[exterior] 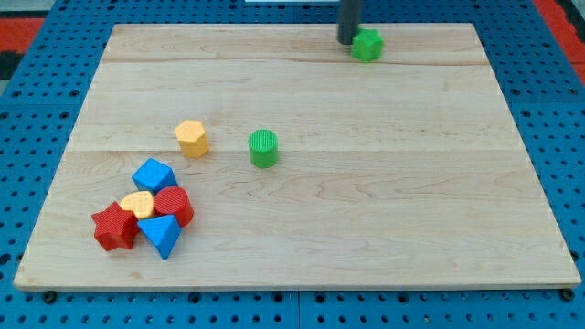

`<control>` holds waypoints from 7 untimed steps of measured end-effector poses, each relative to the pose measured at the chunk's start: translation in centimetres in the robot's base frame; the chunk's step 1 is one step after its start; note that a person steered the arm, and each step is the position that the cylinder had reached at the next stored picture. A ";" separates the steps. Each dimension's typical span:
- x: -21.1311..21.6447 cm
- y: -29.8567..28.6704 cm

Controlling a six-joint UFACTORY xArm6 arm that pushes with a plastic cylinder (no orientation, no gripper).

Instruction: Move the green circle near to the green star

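The green circle [263, 148] stands left of the board's middle. The green star [367, 45] lies near the view's top edge, right of centre, far from the circle. My tip [348, 41] comes down from the view's top and rests right beside the green star, on its left, touching or nearly touching it. The tip is far above and to the right of the green circle.
A yellow hexagon [192, 138] sits just left of the green circle. A cluster at the lower left holds a blue cube [153, 175], a yellow heart [138, 204], a red circle [173, 205], a red star [114, 227] and a blue triangle [161, 235]. The wooden board [411, 210] lies on a blue pegboard.
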State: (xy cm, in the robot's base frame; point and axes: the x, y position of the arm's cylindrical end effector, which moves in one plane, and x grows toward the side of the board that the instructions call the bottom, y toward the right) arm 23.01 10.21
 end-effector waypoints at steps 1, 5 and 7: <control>4.2 -2.2; 21.0 -13.6; 21.1 -15.9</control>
State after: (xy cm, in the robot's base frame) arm 44.13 -5.69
